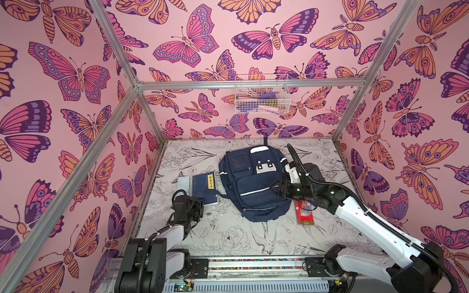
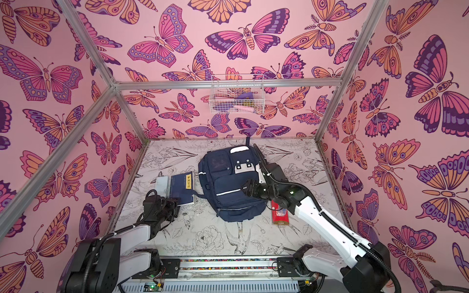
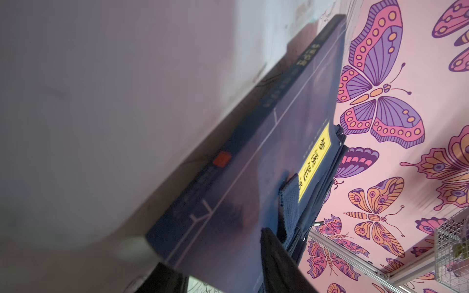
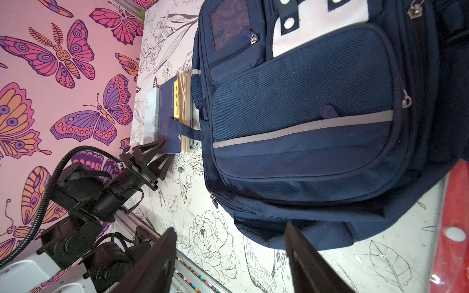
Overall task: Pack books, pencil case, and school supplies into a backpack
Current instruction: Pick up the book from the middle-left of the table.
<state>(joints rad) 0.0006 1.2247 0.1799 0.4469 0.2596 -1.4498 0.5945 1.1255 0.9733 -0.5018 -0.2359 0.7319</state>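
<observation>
The navy books (image 1: 203, 186) (image 2: 181, 186), with a yellow label strip on top, lie left of the backpack (image 1: 253, 187) (image 2: 228, 182) (image 4: 304, 101). A loose backpack strap (image 4: 182, 129) crosses the cover. My left gripper (image 1: 201, 202) (image 4: 165, 151) is closing on the stack's near corner. The left wrist view shows one finger on the cover and one at the spine side of the books (image 3: 253, 177). A pale grey pencil case (image 1: 183, 184) lies beside the books. My right gripper (image 1: 275, 189) (image 4: 231, 243) hovers open and empty over the backpack's right side.
A red clear-fronted packet of supplies (image 1: 304, 211) lies right of the backpack, partly under my right arm. A white wire basket (image 1: 261, 96) with small items hangs on the back wall. Pink walls and metal posts close in three sides of the table.
</observation>
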